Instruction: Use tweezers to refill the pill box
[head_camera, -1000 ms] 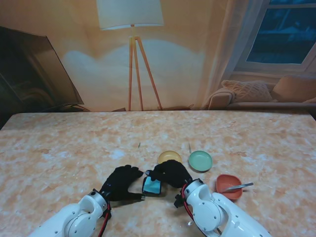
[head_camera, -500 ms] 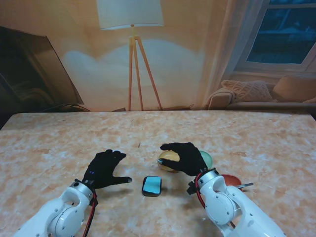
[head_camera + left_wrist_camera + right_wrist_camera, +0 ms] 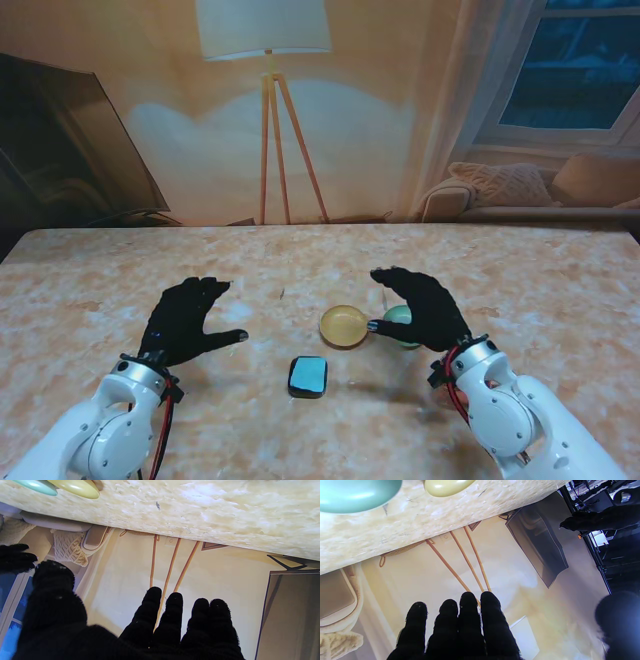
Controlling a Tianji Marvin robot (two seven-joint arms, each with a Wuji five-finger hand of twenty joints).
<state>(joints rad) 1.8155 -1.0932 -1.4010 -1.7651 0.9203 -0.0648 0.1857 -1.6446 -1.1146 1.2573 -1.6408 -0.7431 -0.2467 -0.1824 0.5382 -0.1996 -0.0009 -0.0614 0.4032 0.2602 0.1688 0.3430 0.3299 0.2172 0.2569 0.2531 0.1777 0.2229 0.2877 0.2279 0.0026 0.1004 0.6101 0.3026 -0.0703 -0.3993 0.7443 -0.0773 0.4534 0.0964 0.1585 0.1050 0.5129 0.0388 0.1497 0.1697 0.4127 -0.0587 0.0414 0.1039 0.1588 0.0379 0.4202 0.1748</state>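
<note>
Between my hands sits the pill box (image 3: 308,376) — near me, touching neither. Left hand (image 3: 186,320) and right hand (image 3: 424,306) hover, fingers spread, holding nothing — yellow dish (image 3: 344,326) just beyond.

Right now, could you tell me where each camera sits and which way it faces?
Stand: above the shoulders, looking down at the table; shows left hand, right hand, both arms, pill box.
Left wrist: looks along the fingers, across the table toward the wall.
Right wrist: likewise, along its fingers.
All share the yellow dish.
</note>
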